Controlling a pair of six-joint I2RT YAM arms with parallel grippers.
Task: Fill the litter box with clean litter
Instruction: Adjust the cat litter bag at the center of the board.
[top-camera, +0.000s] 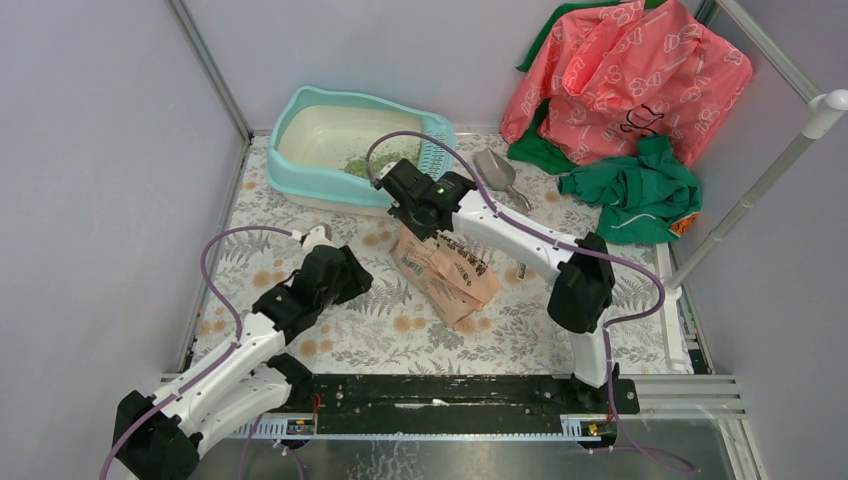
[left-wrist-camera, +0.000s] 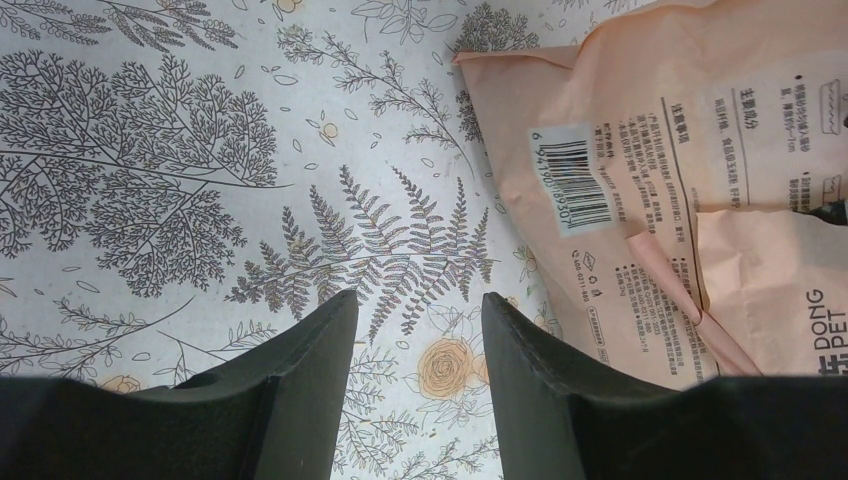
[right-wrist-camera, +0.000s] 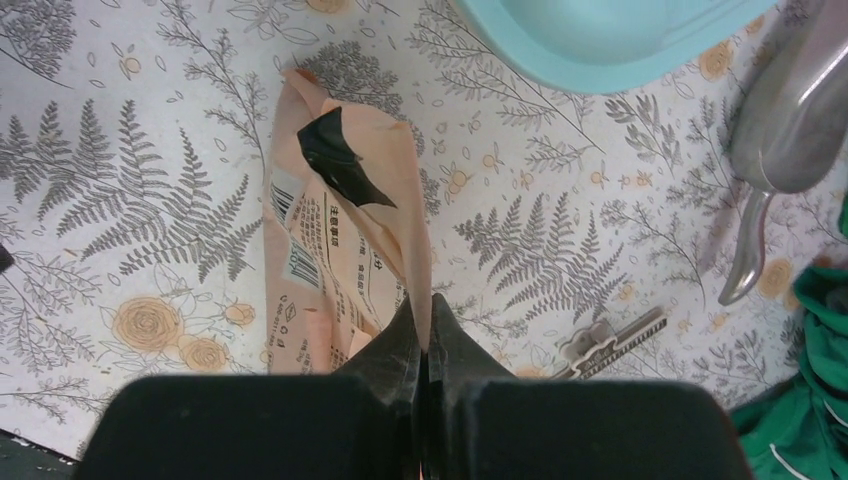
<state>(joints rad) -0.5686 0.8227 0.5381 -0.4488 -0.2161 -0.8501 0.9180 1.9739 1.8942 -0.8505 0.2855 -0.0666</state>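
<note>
**Right pincer clamps peach bag near the litter box; left pincer hangs apart over the desk**

The right arm rises from its base at the near right, bends at a black elbow, and reaches left and forward across the fern-and-rose patterned desk (top-camera: 380, 335). Its wrist stops just in front of the litter box (top-camera: 330, 197). The right pincer (right-wrist-camera: 425, 325) points down with its fingers pressed together on a thin upper edge of the peach paper bag (right-wrist-camera: 340, 250). The bag slopes away from the grip, and its lower end lies on the desk.

The left arm lies low from the near left corner and angles forward. The left pincer (left-wrist-camera: 420, 325) is apart, with nothing between its fingers. It sits over bare desk just left of the bag.

The litter box stands at the far left of the desk. The clean litter (top-camera: 372, 163) is a small green patch in its cream basin, close to the slotted ledge. A grey scoop (top-camera: 497, 172) lies just right of the box.

In the left wrist view the bag carries a white barcode label (left-wrist-camera: 585, 185) and the words "DONG PET" (left-wrist-camera: 822, 330). Columns of small Chinese print run beside them, too small to read. The right wrist view shows a second barcode panel and a black mark on the bag.
</note>
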